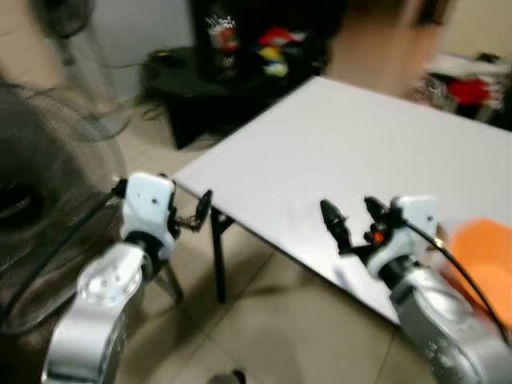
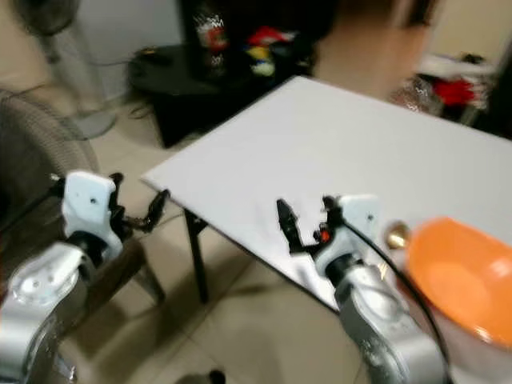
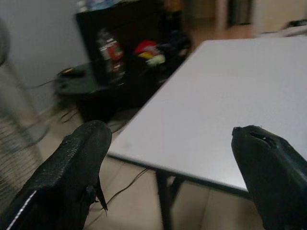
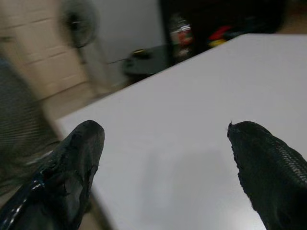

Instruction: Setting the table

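Right gripper (image 1: 352, 216) hovers low over the near edge of the white table (image 1: 360, 144), its two black fingers spread apart and holding nothing. I see the task's thing, an orange bowl (image 2: 462, 272), sitting on the table at the near right corner, just beside my right arm, with a small brass-coloured knob (image 2: 395, 237) at its left rim that I cannot identify. My left gripper (image 1: 192, 214) hangs off the table's left corner, over the tiled floor (image 1: 296, 328), fingers likewise parted and empty in the left wrist view.

As I judge it, the risk lies at that corner: the bowl stands close to the near edge, and a careless sweep of my right forearm or its trailing black cable (image 1: 460, 276) could nudge it off. The head views are blurred, which suggests the body is in motion, so a misjudged reach is a fair worry too.

Room to work is generous on the tabletop, bare and open toward the far side. To the left, space is tighter: a large fan (image 1: 40, 208) stands near my left arm, a table leg (image 1: 218, 256) drops just beside the left gripper, and a dark low stand (image 1: 208, 80) with clutter sits beyond the far left corner.
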Robot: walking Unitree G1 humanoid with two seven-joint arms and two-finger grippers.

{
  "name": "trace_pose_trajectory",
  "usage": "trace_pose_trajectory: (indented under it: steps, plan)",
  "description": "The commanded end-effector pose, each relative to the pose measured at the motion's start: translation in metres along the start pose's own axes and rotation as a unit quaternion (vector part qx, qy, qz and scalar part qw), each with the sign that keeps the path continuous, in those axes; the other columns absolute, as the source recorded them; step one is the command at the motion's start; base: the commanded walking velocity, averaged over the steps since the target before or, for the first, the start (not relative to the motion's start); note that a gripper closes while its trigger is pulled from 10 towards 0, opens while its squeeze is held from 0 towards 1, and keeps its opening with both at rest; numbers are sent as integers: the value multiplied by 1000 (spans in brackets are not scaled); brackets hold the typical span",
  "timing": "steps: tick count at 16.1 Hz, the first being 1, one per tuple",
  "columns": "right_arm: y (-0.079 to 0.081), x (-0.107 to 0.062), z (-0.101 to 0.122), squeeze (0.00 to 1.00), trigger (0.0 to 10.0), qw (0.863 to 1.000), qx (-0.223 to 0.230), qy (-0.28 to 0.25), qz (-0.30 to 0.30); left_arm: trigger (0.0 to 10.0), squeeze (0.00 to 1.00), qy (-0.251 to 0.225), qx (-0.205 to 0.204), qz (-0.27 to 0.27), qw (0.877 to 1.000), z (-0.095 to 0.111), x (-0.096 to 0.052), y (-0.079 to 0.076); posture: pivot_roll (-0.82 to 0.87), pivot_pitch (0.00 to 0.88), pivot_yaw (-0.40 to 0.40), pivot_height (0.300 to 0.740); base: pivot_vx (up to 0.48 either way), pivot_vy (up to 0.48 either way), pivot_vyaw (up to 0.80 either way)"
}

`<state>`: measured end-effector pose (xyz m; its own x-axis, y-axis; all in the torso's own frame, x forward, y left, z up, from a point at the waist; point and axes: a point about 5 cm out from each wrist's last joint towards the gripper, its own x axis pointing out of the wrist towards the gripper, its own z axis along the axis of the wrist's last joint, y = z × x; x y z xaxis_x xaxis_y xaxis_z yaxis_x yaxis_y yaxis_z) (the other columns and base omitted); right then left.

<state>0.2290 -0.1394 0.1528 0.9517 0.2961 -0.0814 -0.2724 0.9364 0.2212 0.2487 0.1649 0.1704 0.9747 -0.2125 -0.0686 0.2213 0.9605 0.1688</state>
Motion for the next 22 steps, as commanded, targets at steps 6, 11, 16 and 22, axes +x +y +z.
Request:
trace_pose_trajectory:
  steps: [6, 11, 16, 22]
  plan:
    - [6, 7, 1, 1000, 10000, 999, 7, 1, 32, 10000, 0, 5, 14, 7, 1000, 2, -1, 0, 127, 0, -31, 740, 0, 0, 800]
    - [6, 11, -3, 1000, 10000, 999, 9, 10, 37, 10000, 0, 7, 9, 16, 1000, 1, -3, -1, 138, 0, -40, 740, 0, 0, 800]
    - [6, 13, -3, 1000, 10000, 998, 41, 4, 39, 10000, 0, 6, 18, 10, 1000, 4, -5, 1, 145, 0, -41, 740, 0, 0, 800]
    - [5, 12, -8, 1000, 10000, 998, 61, 8, 33, 10000, 0, 3, 27, -11, 1000, 8, 2, -2, 138, 0, 1, 740, 0, 0, 800]
